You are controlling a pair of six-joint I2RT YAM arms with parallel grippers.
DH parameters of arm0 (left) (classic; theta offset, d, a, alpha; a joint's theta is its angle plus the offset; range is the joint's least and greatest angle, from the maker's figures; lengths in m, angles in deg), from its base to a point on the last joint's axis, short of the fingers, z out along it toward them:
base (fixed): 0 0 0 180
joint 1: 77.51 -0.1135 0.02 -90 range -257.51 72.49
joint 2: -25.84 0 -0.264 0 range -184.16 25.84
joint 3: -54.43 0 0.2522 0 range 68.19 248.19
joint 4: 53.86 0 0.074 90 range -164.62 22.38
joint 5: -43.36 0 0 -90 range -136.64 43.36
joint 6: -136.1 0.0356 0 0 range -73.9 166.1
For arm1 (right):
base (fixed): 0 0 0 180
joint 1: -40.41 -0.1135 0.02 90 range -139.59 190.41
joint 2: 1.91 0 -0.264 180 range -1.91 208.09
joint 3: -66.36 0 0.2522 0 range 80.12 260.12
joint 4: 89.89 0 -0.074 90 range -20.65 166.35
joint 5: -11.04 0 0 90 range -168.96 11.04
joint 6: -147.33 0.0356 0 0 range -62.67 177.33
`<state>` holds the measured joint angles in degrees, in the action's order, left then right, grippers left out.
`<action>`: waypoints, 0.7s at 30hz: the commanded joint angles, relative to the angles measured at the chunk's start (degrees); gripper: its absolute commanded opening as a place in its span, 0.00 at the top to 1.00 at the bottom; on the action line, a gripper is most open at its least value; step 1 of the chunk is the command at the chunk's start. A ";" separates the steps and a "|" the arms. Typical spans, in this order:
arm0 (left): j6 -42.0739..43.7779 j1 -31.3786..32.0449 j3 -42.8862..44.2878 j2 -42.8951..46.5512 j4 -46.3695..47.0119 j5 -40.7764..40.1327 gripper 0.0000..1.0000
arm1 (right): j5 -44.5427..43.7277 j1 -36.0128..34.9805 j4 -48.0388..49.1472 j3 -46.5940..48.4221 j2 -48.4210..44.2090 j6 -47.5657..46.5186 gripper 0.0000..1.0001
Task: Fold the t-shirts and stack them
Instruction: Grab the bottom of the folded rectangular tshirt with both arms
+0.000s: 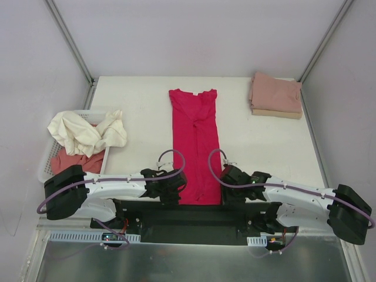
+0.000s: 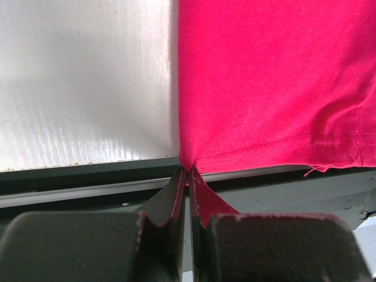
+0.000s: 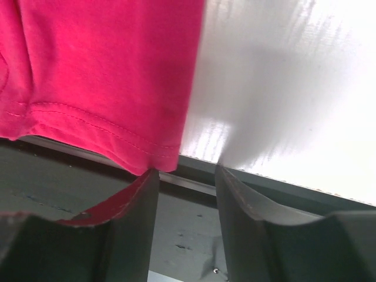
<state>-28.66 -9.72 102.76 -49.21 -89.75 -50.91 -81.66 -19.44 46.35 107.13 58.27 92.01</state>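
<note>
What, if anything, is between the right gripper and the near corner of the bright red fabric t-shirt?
Nothing visible. The right gripper is open, and the hem corner of the bright red fabric t-shirt lies right at one fingertip, nothing between them.

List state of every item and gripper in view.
red t-shirt: flat, folded into a long strip.
left gripper: shut on its hem corner.
right gripper: open at the other hem corner.
pink t-shirt: folded, atop tan t-shirt.
tan t-shirt: folded, bottom of stack.
cream t-shirt: crumpled, in basket.
salmon t-shirt: crumpled, under the cream one.
</note>
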 commanded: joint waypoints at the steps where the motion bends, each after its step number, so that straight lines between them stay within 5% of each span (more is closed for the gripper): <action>1: -1.35 -0.20 -1.26 1.75 -0.55 0.58 1.00 | -2.57 -0.70 2.49 2.44 1.95 1.89 0.55; 7: -1.00 -0.20 -1.08 1.57 0.25 0.76 1.00 | -2.05 -1.49 3.55 5.07 3.71 0.31 0.56; 13: -0.91 -0.20 -1.08 1.48 0.60 0.84 1.00 | -1.96 -1.49 3.19 6.30 7.31 -0.22 0.77; 16: -1.35 -0.20 -1.69 2.09 0.60 1.90 1.00 | -2.83 -1.67 0.92 6.40 8.11 0.56 0.99; 21: -1.97 0.50 -5.03 6.22 0.60 3.83 1.00 | -1.53 -3.59 -1.38 2.88 4.16 1.88 1.00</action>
<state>-29.62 -9.72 100.27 -46.91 -88.02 -49.54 -83.04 -20.93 47.93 111.67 65.61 92.45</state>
